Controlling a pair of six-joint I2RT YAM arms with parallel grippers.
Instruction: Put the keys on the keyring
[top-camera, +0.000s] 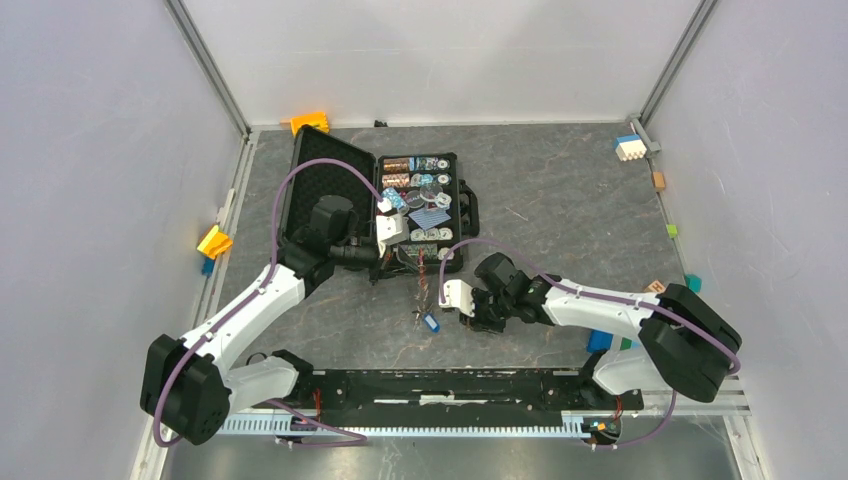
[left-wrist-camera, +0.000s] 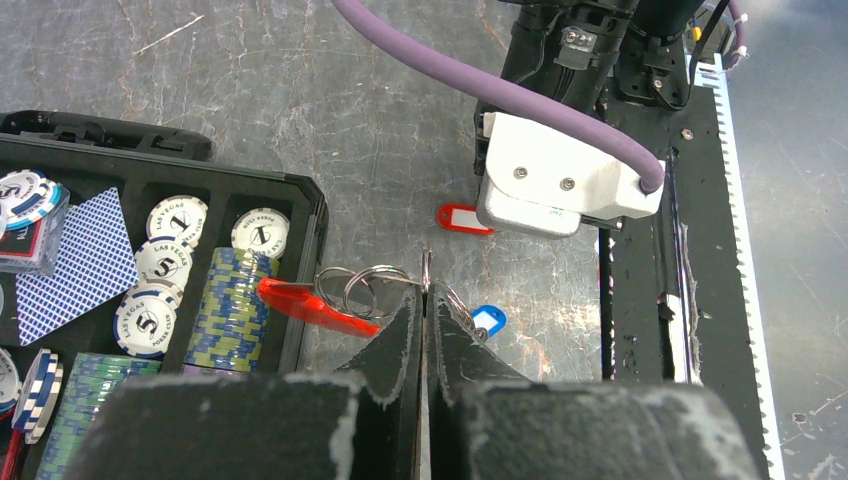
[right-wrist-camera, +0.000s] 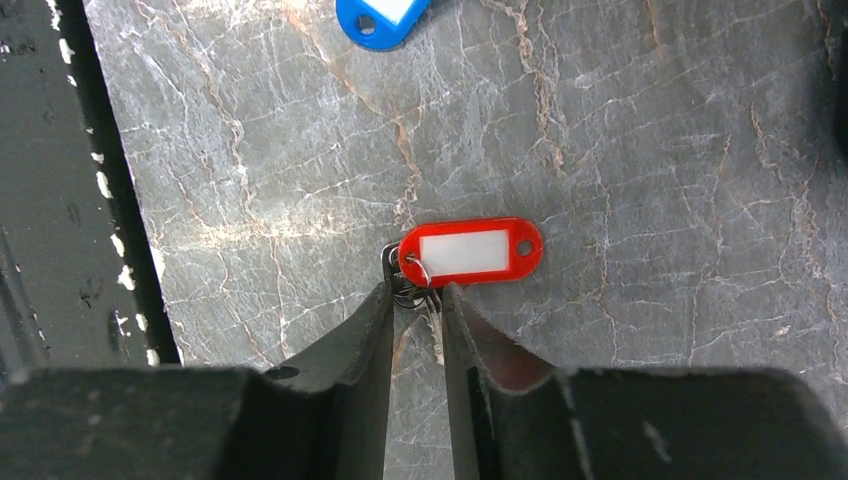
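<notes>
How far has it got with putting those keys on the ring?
Nothing is threaded yet. The left gripper is shut on the keyring. The right gripper straddles the red key on the table, jaws apart. The blue key lies loose nearby. Both keys are not yet on the ring.

Even, diffuse white light fills all three views, with faint soft shadows and a mild sheen on the marbled counter (top-camera: 560, 200), while the left gripper (left-wrist-camera: 424, 300) and right gripper (right-wrist-camera: 418, 295) at 6 o'clock look slightly blurred.
</notes>
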